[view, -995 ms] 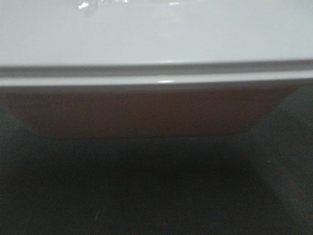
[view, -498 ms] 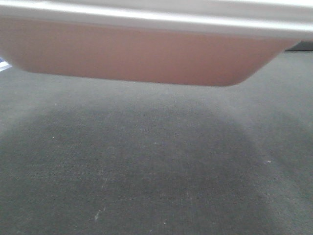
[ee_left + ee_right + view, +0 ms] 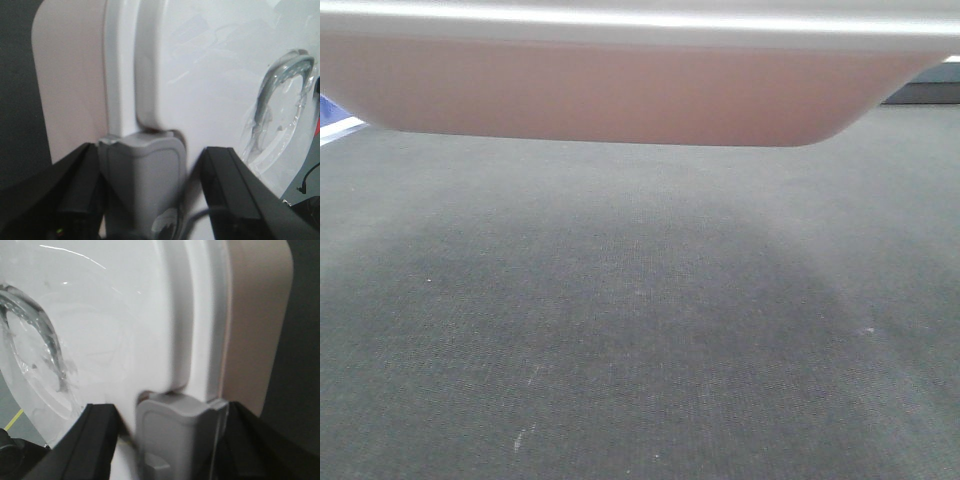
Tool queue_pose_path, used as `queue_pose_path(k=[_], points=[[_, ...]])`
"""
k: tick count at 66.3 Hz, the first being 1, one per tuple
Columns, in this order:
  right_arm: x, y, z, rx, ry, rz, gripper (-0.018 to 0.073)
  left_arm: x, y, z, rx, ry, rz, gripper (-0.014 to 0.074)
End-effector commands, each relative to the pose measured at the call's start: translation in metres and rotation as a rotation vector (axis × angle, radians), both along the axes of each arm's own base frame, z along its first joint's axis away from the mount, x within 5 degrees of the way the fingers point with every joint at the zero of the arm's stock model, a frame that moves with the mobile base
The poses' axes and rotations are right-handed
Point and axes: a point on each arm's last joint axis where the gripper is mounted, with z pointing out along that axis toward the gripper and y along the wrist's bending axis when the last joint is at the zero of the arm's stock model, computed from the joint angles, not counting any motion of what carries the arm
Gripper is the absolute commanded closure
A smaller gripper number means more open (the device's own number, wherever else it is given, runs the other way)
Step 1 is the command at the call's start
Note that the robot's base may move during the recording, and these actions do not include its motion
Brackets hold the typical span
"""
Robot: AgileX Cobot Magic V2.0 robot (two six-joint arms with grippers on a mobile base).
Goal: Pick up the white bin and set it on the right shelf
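Front view, upper left edge: a thin blue sliver (image 3: 332, 112), too little showing to say what it is. Across the whole top of the frame, the white bin (image 3: 620, 100), pale pink wall and rounded lower corners towards the lens, a light rim band above. Hangs clear of the dark grey woven surface (image 3: 640, 400) below, with a broad soft shadow (image 3: 620, 280) spread under it.

Left wrist view, from the left: dark background, then the bin's pinkish wall, then the glossy white lid (image 3: 210, 75) with its recessed handle (image 3: 280, 100) at the far right. Along the bottom, the left gripper (image 3: 145, 200), jaws set either side of a grey latch (image 3: 142, 170) on the bin's rim. One black finger (image 3: 65, 200) on the wall side, the other on the lid side; clamped on the rim, as far as can be seen.

Right wrist view, mirrored: handle recess at the far left, then lid, raised rim, and pink wall at the right edge. Along the bottom, the right gripper (image 3: 175, 445), jaws likewise straddling a second grey latch (image 3: 175, 425) and closed onto the bin's edge.
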Motion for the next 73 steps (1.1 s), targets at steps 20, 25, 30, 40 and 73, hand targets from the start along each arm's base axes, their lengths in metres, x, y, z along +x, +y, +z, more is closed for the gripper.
queue_pose_path(k=[20,25,30,40,73], points=[[-0.0200,0.0160,0.0313,0.247,-0.042,0.175,0.0169,-0.0225,-0.0143,0.0200,-0.143,0.002,-0.199,0.0344],[-0.0197,0.0159,0.0314,0.247,-0.044,0.171,0.0169,-0.0214,-0.0141,0.0199,-0.144,0.002,-0.194,0.0344],[-0.0193,0.0158,0.0319,0.250,-0.050,0.168,0.0169,-0.0195,-0.0138,0.0193,-0.142,0.003,-0.186,0.0344],[-0.0179,0.0156,0.0350,0.270,-0.086,0.158,0.0169,-0.0190,-0.0138,0.0192,-0.142,0.004,-0.186,0.0344],[-0.0164,0.0153,0.0369,0.282,-0.110,0.151,0.0169,-0.0174,-0.0136,0.0211,-0.161,-0.008,-0.169,0.0345]])
